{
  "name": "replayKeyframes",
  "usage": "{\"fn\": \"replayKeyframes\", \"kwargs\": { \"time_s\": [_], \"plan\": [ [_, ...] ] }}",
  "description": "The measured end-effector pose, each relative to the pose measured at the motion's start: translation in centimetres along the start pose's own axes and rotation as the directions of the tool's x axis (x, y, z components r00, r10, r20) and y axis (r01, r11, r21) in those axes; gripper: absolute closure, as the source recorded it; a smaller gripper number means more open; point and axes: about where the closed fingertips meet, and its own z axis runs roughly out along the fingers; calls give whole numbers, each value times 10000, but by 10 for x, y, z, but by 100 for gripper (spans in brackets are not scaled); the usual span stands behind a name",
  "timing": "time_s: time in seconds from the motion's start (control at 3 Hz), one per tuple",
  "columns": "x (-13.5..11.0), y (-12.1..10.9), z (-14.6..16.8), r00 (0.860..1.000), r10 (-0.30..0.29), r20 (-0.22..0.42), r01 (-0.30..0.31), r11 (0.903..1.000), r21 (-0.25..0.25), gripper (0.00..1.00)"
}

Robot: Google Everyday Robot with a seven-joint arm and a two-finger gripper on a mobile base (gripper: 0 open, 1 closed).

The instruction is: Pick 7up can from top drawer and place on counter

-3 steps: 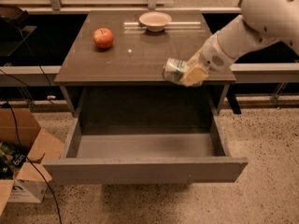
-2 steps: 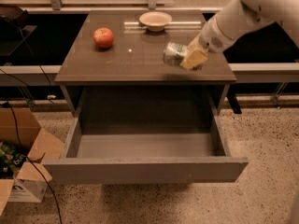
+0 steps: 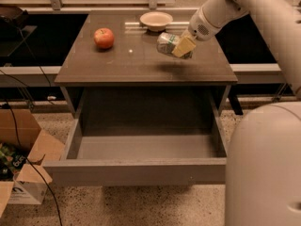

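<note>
The 7up can (image 3: 167,44) is silvery-white and green and lies tilted on its side in my gripper (image 3: 181,47). The gripper is opening and releasing the can a little above the right half of the counter (image 3: 122,62), casting a shadow below it. My white arm reaches in from the upper right. The top drawer (image 3: 136,171) is pulled fully open below the counter, and its inside shows nothing in it.
A red apple (image 3: 104,37) sits on the counter's left part. A pale bowl (image 3: 156,20) stands at the counter's back edge, just behind the can. A cardboard box (image 3: 21,173) and cables lie on the floor at the left. Part of my white arm (image 3: 263,168) fills the lower right.
My gripper has carried the can up and back from the counter's front right edge to above its right half, closer to the bowl.
</note>
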Motion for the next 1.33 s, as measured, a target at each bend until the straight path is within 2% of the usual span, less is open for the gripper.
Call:
{"fn": "replayKeyframes", "kwargs": {
  "time_s": [0.67, 1.0, 1.33],
  "plan": [
    [-9, -14, 52, 9994, 317, -160, -324, 9983, -484, 15],
    [-9, -15, 55, 9994, 320, -152, -327, 9983, -489, 0],
    [-9, -15, 55, 9994, 320, -152, -327, 9983, -490, 0]
  ]
}}
